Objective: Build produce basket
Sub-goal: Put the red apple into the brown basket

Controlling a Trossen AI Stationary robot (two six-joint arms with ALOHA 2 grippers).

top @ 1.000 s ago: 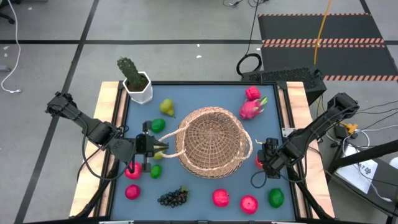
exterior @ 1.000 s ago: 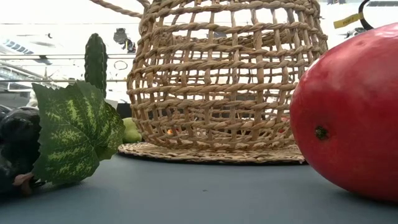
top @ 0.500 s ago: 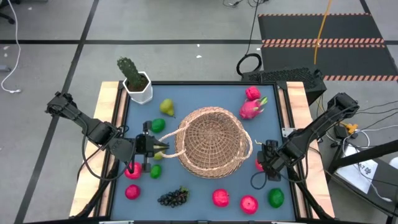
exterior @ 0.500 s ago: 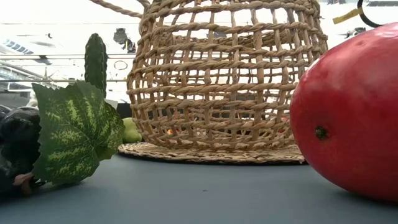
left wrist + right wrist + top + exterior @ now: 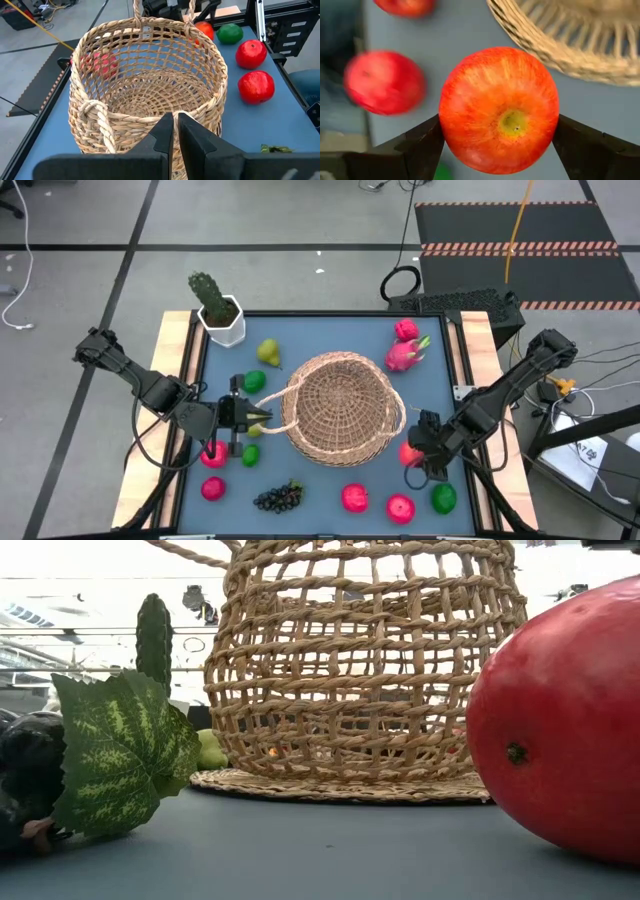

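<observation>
Your right gripper, lower right of the high view, has its jaws spread wide around a red apple, carrying it beside the wicker basket at centre. Your left gripper, pinched tight on the basket's left handle, steadies it.

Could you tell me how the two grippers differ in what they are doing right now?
The left gripper is shut on the basket handle, while the right gripper spans wide around an apple. The left sits at the basket's left side; the right is off its lower right. Both hold something.
</observation>
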